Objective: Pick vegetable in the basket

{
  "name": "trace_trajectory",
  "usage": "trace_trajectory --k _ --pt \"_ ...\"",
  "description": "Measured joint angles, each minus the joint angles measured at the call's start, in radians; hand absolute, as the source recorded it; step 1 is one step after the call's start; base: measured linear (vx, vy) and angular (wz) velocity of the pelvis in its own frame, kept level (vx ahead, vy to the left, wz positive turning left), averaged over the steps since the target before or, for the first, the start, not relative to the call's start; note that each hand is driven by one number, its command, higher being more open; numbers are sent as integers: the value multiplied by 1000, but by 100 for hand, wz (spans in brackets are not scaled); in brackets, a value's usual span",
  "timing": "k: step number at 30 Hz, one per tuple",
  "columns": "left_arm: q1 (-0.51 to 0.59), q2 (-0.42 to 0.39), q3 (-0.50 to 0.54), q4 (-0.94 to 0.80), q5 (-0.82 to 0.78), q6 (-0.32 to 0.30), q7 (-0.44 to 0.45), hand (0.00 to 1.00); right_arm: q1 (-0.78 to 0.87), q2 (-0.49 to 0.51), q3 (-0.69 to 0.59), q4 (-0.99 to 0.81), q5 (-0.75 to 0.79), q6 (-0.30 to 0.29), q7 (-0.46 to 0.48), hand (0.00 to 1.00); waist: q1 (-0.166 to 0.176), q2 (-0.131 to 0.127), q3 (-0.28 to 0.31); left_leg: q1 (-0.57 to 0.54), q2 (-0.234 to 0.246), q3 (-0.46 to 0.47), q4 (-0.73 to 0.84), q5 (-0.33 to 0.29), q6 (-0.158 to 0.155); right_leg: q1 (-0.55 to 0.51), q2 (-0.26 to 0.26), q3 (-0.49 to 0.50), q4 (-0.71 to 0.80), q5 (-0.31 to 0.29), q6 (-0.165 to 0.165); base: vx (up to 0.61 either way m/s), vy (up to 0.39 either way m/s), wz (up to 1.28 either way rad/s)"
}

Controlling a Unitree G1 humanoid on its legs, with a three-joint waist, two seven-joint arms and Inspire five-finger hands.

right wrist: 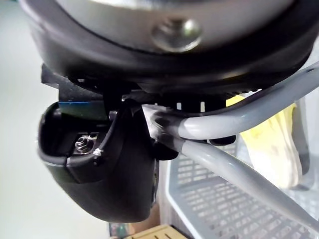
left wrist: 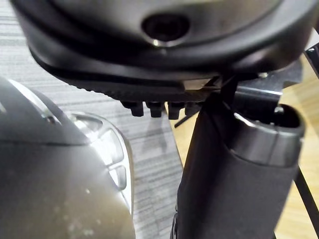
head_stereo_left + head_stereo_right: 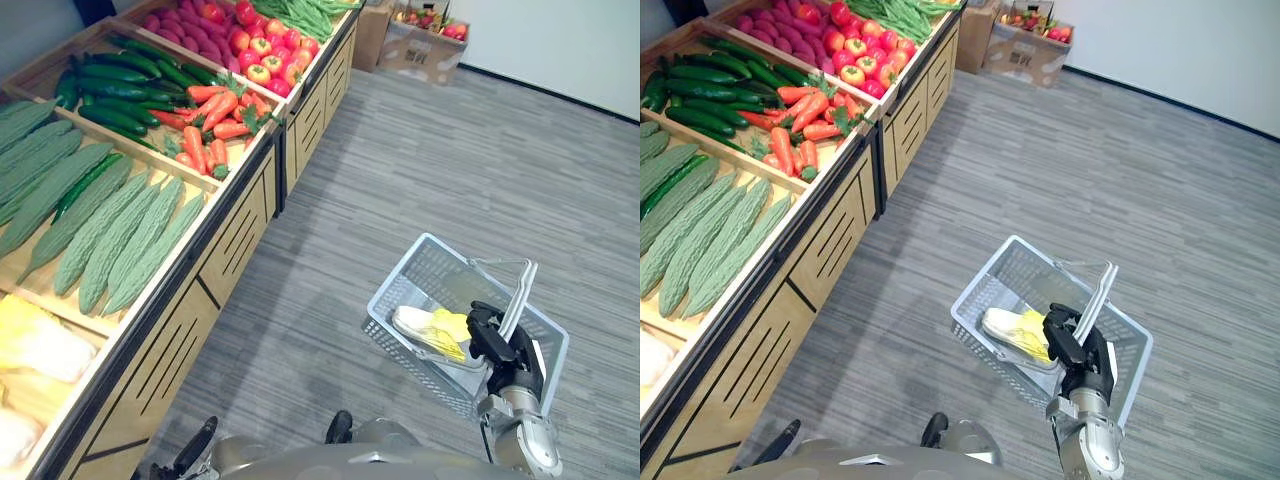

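**Basket in right hand; next vegetable to come off the bench**

Noted right hand (image 3: 500, 345) at lower right of the left eye view, clenched round the handle (image 3: 517, 295) of the basket (image 3: 420, 262), holding it above the floor (image 3: 450, 150). Confirmed the grip on the grey bars in the right wrist view. Found one cabbage (image 3: 430, 330) already lying inside, just beside the hand. Cannot tell the state of the left hand (image 2: 239, 174) from its wrist view.

Located the other vegetables on the bench (image 3: 215, 270) along the left of the frame, well apart from the basket: gourds (image 3: 120, 235) at centre left, cucumbers (image 3: 120, 85) at upper left, carrots (image 3: 215, 115) next to those, tomatoes (image 3: 265, 55) at top.

Judged the gourds the nearest candidate. Expect them to be light, stiff and not fragile, with bumpy skin that gives good purchase. Suggest taking one round its thick middle, across its length. Prefer the outermost, since they lie side by side and touching. Expect the cucumbers to be smoother and likelier to slip. Expect the tomatoes to roll and to bruise under a hard squeeze. Treat the cabbage as soft and leafy: set a stiff gourd down beside it, not on it.
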Motion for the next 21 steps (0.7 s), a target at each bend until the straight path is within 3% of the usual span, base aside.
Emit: trace_trajectory --k 1,3,4,6,7,8,12,18,21 --pt "1 2 -6 0 0 0 1 100 2 0 5 -4 0 0 0 0 0 -1 -1 1 -3 -51 9 2 4 11 7 19 -23 13 0 -19 -25 -82" --pt "15 16 -40 3 -1 -6 2 100 -4 0 70 -13 -1 -17 -5 0 20 -10 3 -56 -24 -382 148 -22 69 44 21 138 -75 41 -13 -12 39 -138" --pt "24 16 -79 4 -4 -21 -2 100 -13 -4 100 -10 0 -34 -9 0 38 -14 12 -82 -115 -586 142 -141 42 29 13 220 -67 37 -23 -22 148 -165" --pt "28 8 -109 4 -5 -28 -12 100 -33 -8 119 -9 0 -38 -9 0 66 5 18 -103 -221 -773 104 -210 40 -5 18 308 -44 36 -26 -50 182 -163" --pt "32 -5 -128 4 -11 -30 -13 100 -38 -22 135 -11 0 -40 -6 0 86 43 19 -118 -282 -889 24 -201 47 -27 48 359 -21 36 -22 -59 201 -168" --pt "34 -13 -140 9 -16 -37 -15 100 -36 -24 145 -2 0 -41 -5 0 93 68 19 -112 -280 -910 4 -208 5 -33 68 393 -10 36 -10 -6 187 -138" --pt "-3 8 -159 9 -39 -46 -32 100 7 -15 182 0 0 -41 -2 0 79 25 5 -83 -330 -854 -96 -163 24 -77 29 447 -3 60 24 55 109 -40" --pt "-36 24 -231 5 -35 -44 -30 100 20 -19 209 -5 -2 -41 1 0 79 57 5 -54 -366 -834 -143 -132 31 -85 3 494 -25 79 51 63 84 -16" --pt "-58 40 -279 1 -24 -46 -34 100 14 -19 209 -5 -2 -41 -3 0 76 55 2 -51 -369 -835 -182 -116 31 -90 1 494 -44 85 56 26 5 1"
